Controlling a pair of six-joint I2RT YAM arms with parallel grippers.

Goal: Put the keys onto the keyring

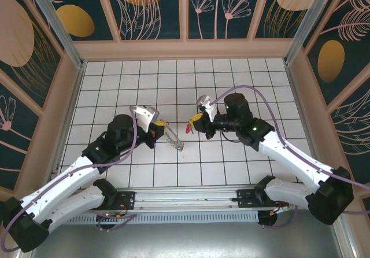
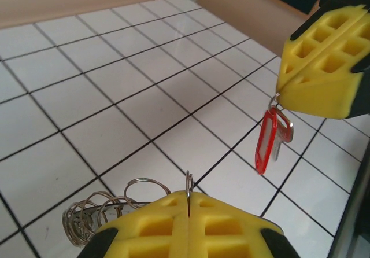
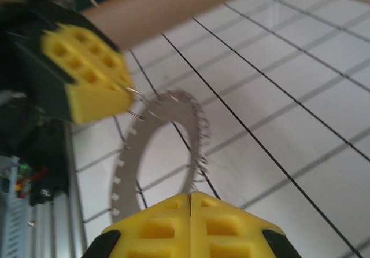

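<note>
Tilted toward each other, left pincer clamps keyring, right pincer clamps keys.

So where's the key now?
In the left wrist view, upper right: the key hangs from the shut right gripper, apart from the keyring pinched by the left gripper.

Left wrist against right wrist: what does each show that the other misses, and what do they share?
Left wrist, missing from right wrist: the key with its red tag, hanging from the shut right gripper. Right wrist, missing from left wrist: the flat face and jagged rim of the keyring, reaching up to the left gripper. Shared: shut yellow jaws at the bottom edge, the other arm's yellow jaws, the white tiled floor.
</note>
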